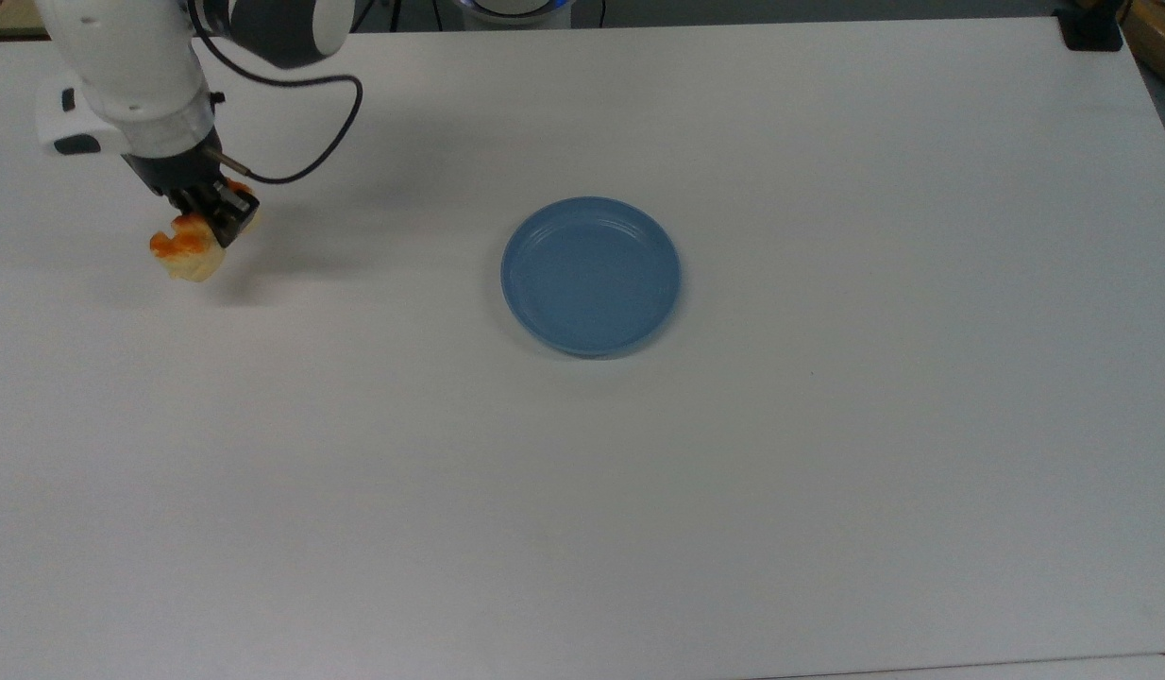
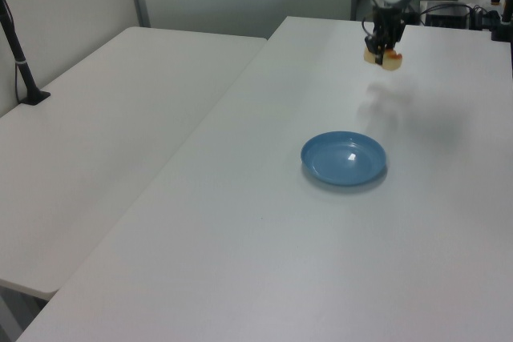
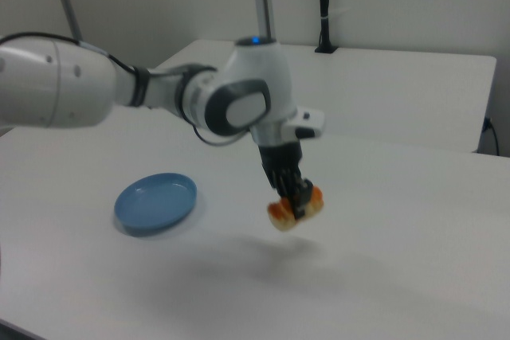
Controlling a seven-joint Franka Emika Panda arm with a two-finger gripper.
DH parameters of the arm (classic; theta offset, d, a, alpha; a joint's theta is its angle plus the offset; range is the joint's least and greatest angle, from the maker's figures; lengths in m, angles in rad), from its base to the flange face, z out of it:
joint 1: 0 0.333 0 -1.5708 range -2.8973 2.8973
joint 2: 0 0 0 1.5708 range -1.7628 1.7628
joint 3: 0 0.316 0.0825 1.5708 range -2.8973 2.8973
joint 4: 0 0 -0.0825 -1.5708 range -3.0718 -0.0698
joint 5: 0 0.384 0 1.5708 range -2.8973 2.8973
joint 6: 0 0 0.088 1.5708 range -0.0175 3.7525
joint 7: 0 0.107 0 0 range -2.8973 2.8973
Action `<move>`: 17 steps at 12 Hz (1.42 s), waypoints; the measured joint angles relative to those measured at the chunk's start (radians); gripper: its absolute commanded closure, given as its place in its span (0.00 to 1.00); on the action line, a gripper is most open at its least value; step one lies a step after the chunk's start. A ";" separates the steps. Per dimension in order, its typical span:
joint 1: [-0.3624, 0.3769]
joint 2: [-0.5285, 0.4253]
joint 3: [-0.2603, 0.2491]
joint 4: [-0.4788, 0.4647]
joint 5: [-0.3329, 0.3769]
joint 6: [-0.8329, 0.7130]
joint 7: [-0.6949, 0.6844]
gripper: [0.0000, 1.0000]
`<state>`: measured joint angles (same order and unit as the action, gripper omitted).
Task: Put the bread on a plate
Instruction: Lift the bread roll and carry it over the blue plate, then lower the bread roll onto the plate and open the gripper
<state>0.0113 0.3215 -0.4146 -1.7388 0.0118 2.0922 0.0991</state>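
The black two-finger gripper (image 1: 205, 215) (image 2: 382, 43) (image 3: 296, 197) pinches the small pale-yellow bread (image 1: 188, 247) (image 2: 383, 57) (image 3: 293, 210) with orange-brown glazed bumps, holding it clear above the white table (image 1: 828, 453) (image 3: 398, 197), its shadow beneath; the round blue plate (image 1: 591, 276) (image 2: 344, 158) (image 3: 155, 201) lies bare, well apart, toward the top view's right.

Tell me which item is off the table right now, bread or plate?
The bread: the tool holds it in the air. The blue plate lies flat on the table.
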 measured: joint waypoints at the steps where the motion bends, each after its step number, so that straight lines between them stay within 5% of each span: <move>1: 0.015 -0.028 0.001 0.023 0.007 -0.048 0.000 0.63; 6: 0.213 -0.096 0.017 0.089 0.038 -0.178 0.144 0.59; 8: 0.275 -0.097 0.066 0.109 0.038 -0.198 0.213 0.57; 17: 0.327 0.012 0.292 0.043 -0.030 -0.151 0.362 0.53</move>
<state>0.3382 0.3335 -0.1222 -1.6959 -0.0179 1.9410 0.4614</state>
